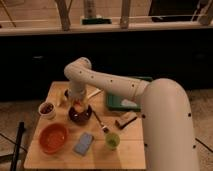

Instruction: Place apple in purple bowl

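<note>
**Apple poised at the purple bowl**

Camera view: the gripper [78, 101] hangs straight over the dark, round purple bowl [80, 119], likely so a release lands inside. The smooth orange-red apple [80, 107] shows just under it, at the bowl's mouth. Whether it is gripped, I cannot tell. A glossy orange bowl [53, 138] sits at 7 o'clock on the wooden table [127, 147].
</note>
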`<state>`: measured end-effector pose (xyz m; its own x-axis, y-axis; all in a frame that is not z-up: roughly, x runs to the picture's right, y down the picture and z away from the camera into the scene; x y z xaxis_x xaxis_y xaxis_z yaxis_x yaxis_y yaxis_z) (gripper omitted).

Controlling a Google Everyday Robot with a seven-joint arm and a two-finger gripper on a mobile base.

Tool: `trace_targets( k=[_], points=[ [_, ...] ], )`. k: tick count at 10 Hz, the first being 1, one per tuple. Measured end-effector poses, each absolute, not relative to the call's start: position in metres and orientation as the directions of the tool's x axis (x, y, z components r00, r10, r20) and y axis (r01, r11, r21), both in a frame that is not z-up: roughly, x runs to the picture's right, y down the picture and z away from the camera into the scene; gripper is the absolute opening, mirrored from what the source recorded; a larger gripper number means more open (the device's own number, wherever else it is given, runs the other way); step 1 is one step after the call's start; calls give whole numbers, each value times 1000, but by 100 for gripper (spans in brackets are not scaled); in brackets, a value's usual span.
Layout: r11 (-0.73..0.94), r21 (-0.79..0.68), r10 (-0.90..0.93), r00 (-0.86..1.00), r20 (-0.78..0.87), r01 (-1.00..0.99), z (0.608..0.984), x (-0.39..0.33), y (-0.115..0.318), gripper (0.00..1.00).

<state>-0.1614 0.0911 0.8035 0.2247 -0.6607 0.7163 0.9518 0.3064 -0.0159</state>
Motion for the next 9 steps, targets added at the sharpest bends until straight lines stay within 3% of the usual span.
trace_targets(
  k=[3, 9],
  points=[
    [311, -25, -645, 230, 729, 950, 808, -158, 88, 76],
    [313, -32, -633, 234, 738, 949, 812, -154, 82, 80]
  ],
)
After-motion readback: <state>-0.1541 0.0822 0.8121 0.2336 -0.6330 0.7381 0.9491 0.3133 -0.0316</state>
